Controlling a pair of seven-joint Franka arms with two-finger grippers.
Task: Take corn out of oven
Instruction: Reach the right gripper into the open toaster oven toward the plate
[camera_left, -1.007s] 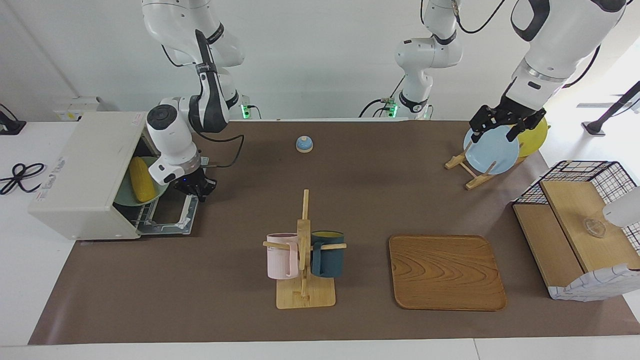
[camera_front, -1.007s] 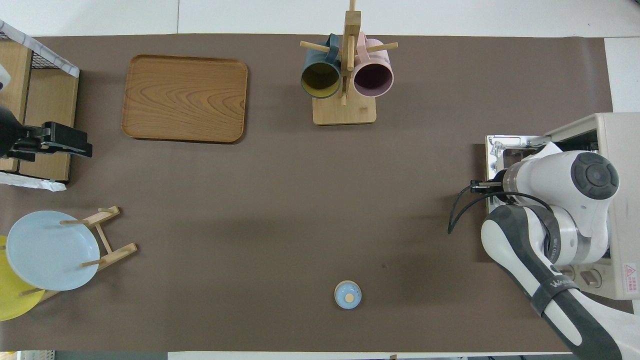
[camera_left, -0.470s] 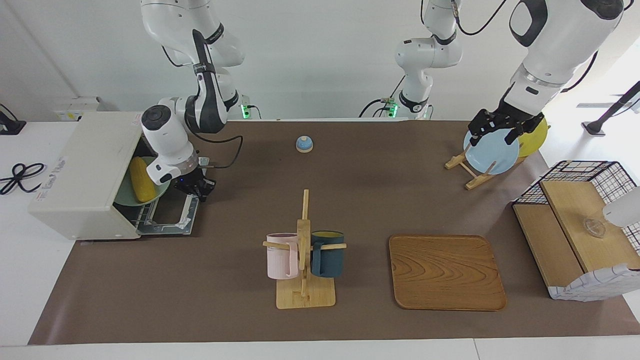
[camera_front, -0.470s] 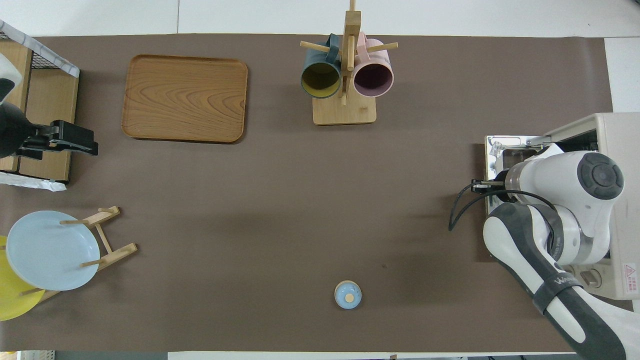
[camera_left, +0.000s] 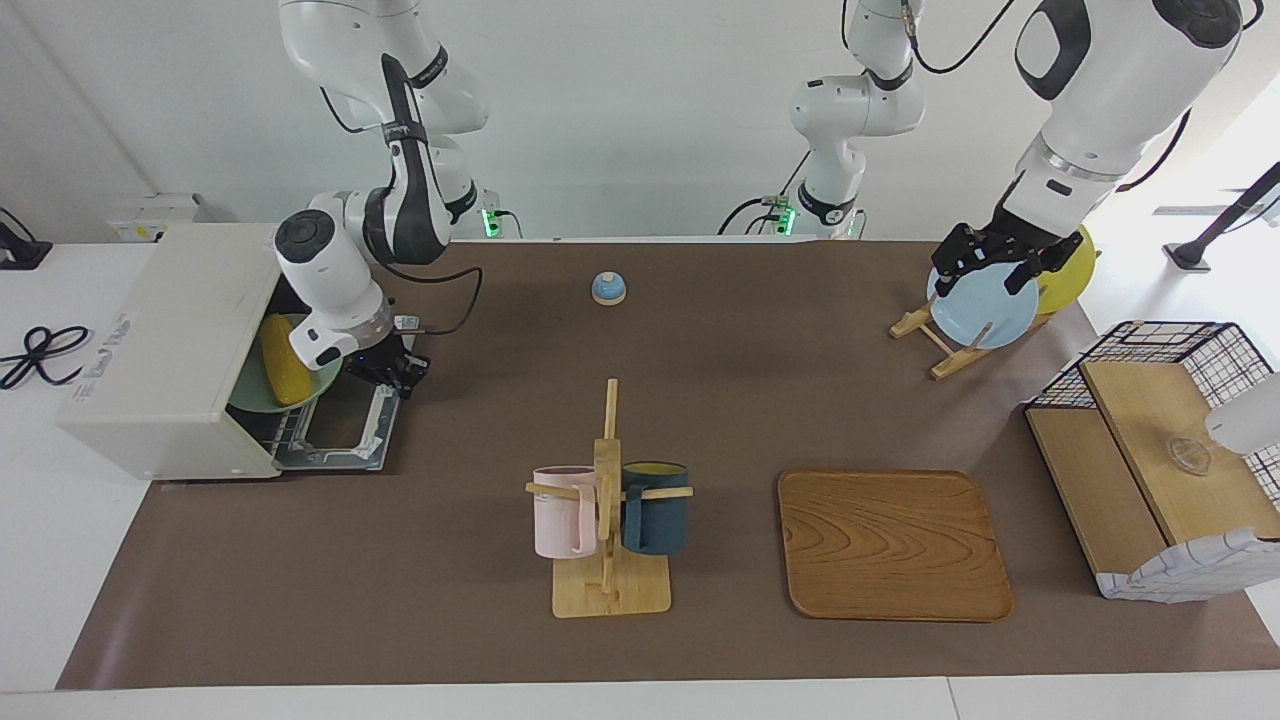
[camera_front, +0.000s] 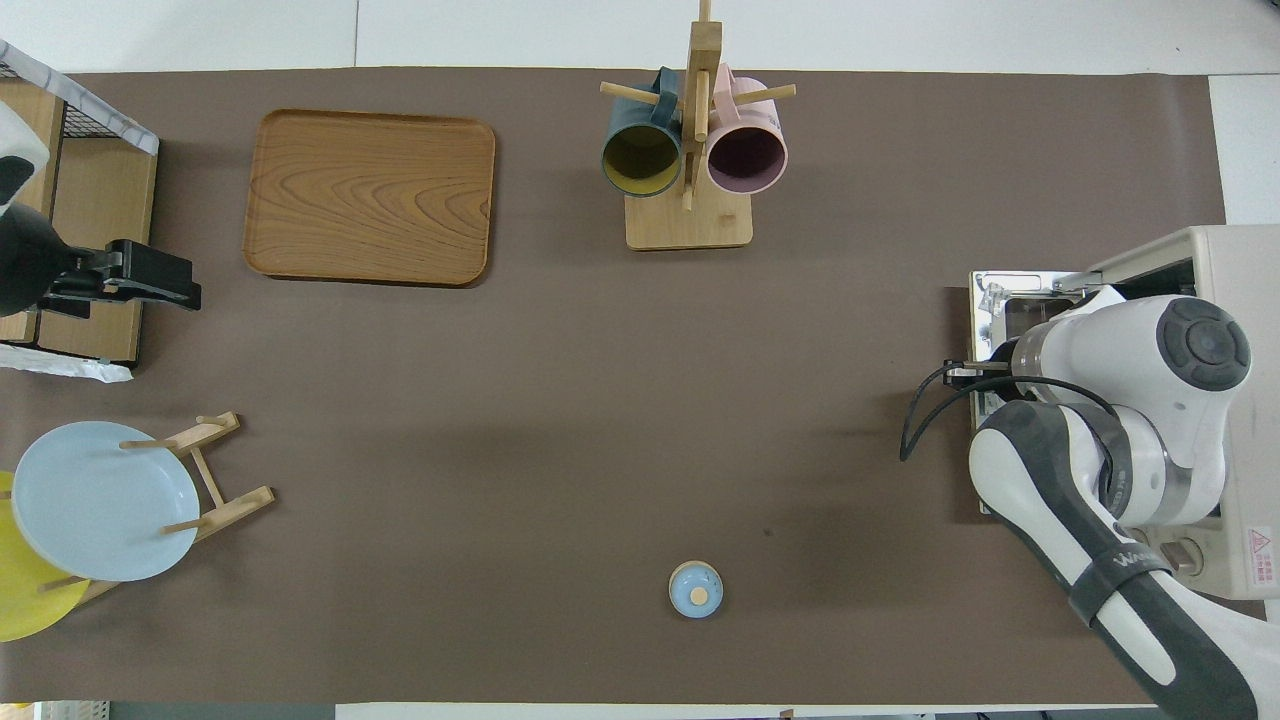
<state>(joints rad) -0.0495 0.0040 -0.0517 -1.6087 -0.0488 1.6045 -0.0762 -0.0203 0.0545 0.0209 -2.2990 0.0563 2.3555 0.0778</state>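
Where brown mat (camera_left: 700, 400) covers table, white wall (camera_left: 620, 100)

The right pincer (camera_left: 392, 372), shut, has stayed almost still, over the open oven (camera_left: 180, 350) door. The left pincer (camera_left: 985, 265) has barely moved, over the blue plate (camera_left: 985, 305).
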